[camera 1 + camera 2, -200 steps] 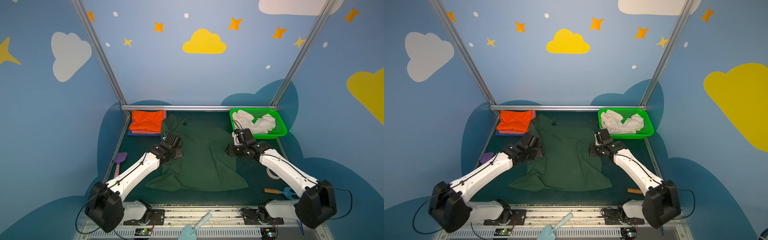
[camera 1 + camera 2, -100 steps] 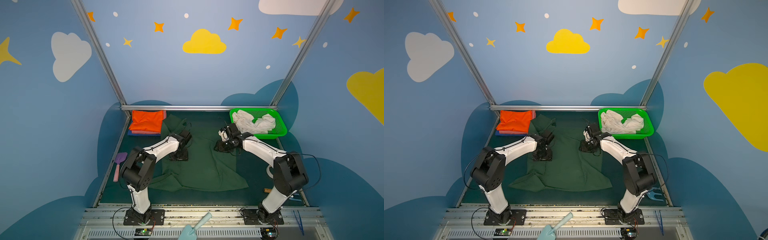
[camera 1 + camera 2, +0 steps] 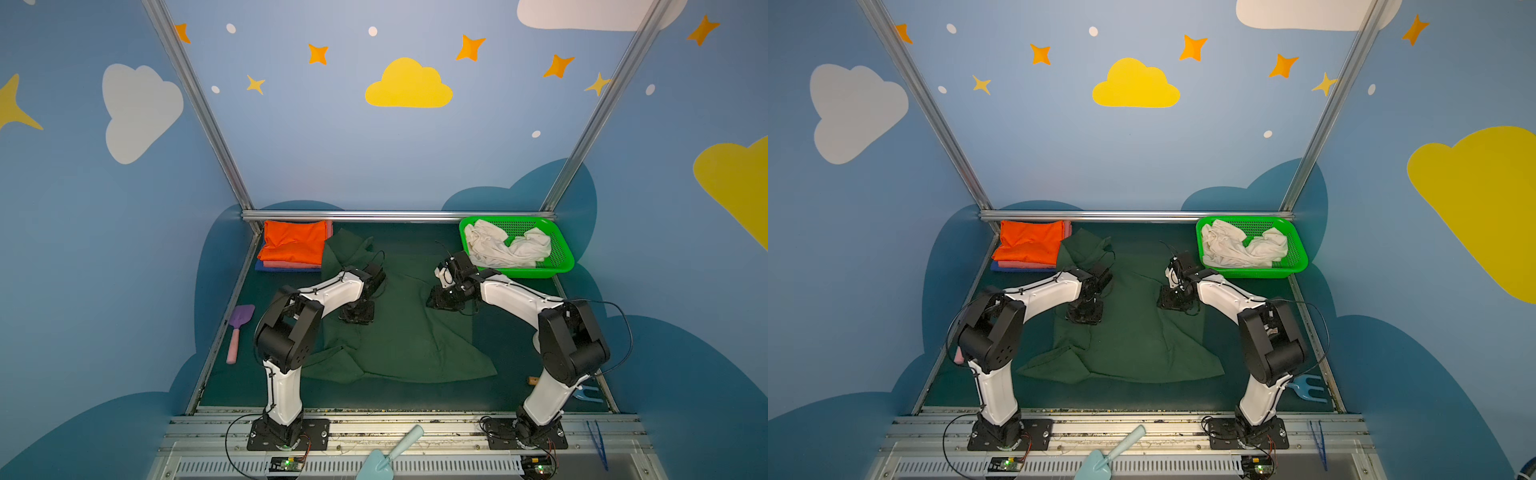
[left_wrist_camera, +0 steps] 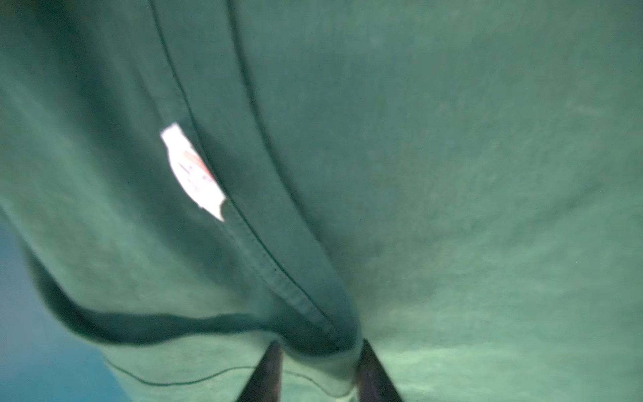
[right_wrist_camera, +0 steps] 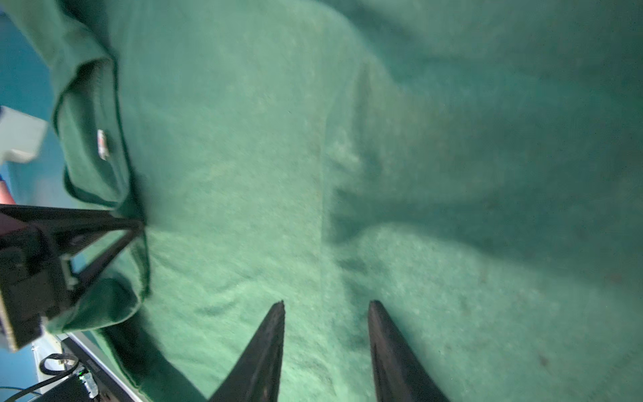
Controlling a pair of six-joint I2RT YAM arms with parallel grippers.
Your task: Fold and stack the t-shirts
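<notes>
A dark green t-shirt [image 3: 407,332] [image 3: 1133,336] lies spread and creased on the green mat. My left gripper [image 3: 357,318] [image 4: 320,348] points down on its left part, shut on a bunched fold by the collar seam, near a white tag [image 4: 193,170]. My right gripper [image 3: 442,301] [image 5: 326,302] hovers open over the shirt's right part, with nothing between its fingers. Folded orange [image 3: 295,245], pink [image 3: 291,264] and blue [image 3: 286,269] t-shirts are stacked at the back left. A white t-shirt [image 3: 507,249] lies crumpled in the basket.
The green mesh basket [image 3: 561,257] stands at the back right. A purple toy shovel [image 3: 239,332] lies on the mat's left edge. A blue rake [image 3: 586,392] and tweezers [image 3: 598,444] are at the front right, and a light blue trowel [image 3: 390,453] on the front rail.
Both arms went from stretched low to elbows up, carrying the grippers inward over the shirt. The left jaws have narrowed onto a fold of cloth. The right jaws kept their gap.
</notes>
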